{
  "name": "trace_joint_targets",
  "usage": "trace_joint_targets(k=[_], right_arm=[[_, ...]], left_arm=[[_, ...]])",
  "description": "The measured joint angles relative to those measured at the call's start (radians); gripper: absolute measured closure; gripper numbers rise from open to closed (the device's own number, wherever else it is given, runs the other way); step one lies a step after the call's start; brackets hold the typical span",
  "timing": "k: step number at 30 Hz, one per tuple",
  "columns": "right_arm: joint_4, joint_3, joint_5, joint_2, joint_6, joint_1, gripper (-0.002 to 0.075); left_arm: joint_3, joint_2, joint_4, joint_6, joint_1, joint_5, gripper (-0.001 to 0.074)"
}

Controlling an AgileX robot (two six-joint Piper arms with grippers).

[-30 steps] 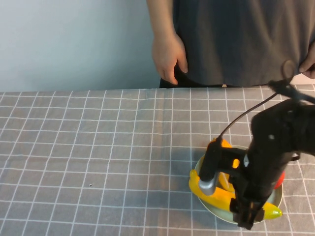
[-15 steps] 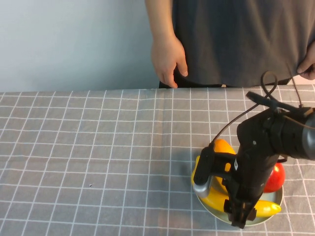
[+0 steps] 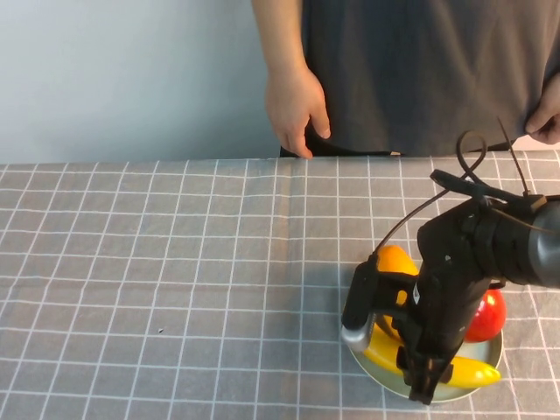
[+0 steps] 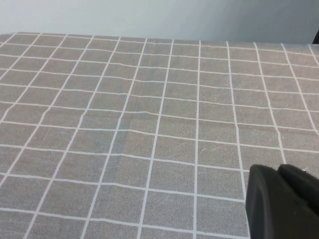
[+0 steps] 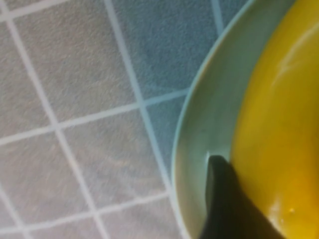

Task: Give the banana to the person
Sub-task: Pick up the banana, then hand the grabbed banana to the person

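Note:
The banana [image 3: 472,372] lies in a pale green plate [image 3: 457,396] at the near right, long and glossy yellow. My right gripper [image 3: 421,385] is lowered into the plate over the banana's middle, jaws closed on it. In the right wrist view one dark finger [image 5: 219,194] rests against the banana's side [image 5: 284,124] on the plate [image 5: 209,114]; the other finger is out of frame. The person [image 3: 420,70] stands behind the far table edge in a dark grey shirt, one hand [image 3: 293,101] hanging down. My left gripper [image 4: 281,199] is shut and empty above bare cloth.
An orange-yellow mango-like fruit [image 3: 395,261] and a red apple [image 3: 490,315] share the plate, close to my right arm. A grey checked cloth [image 3: 175,280] covers the table. A black cable [image 3: 420,214] loops from the right arm.
My right arm has moved down and slightly left over the plate, bringing the gripper onto the banana. The person's hand has shifted a little. The banana has moved a little.

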Motion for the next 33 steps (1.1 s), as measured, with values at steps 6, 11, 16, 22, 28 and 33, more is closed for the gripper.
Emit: trace_joint_targets(k=[6, 11, 16, 22, 28, 33], right_arm=[[-0.002, 0.0, 0.095, -0.156, 0.081, 0.009, 0.0442], [-0.008, -0.022, 0.228, -0.394, 0.145, 0.021, 0.0442], [-0.089, -0.143, 0.337, -0.545, 0.201, 0.021, 0.0442], [-0.185, -0.306, 0.383, -0.573, 0.165, 0.021, 0.0442], [-0.193, -0.44, 0.394, -0.486, -0.099, 0.064, 0.0442], [-0.178, -0.559, 0.387, -0.367, -0.253, 0.127, 0.0442]], left_arm=[[0.0, 0.0, 0.0, 0.0, 0.0, 0.0, 0.0735], [0.0, 0.0, 0.0, 0.0, 0.0, 0.0, 0.0735], [0.0, 0.0, 0.0, 0.0, 0.0, 0.0, 0.0735], [0.0, 0.0, 0.0, 0.0, 0.0, 0.0, 0.0735], [0.0, 0.0, 0.0, 0.0, 0.0, 0.0, 0.0735], [0.0, 0.0, 0.0, 0.0, 0.0, 0.0, 0.0735]])
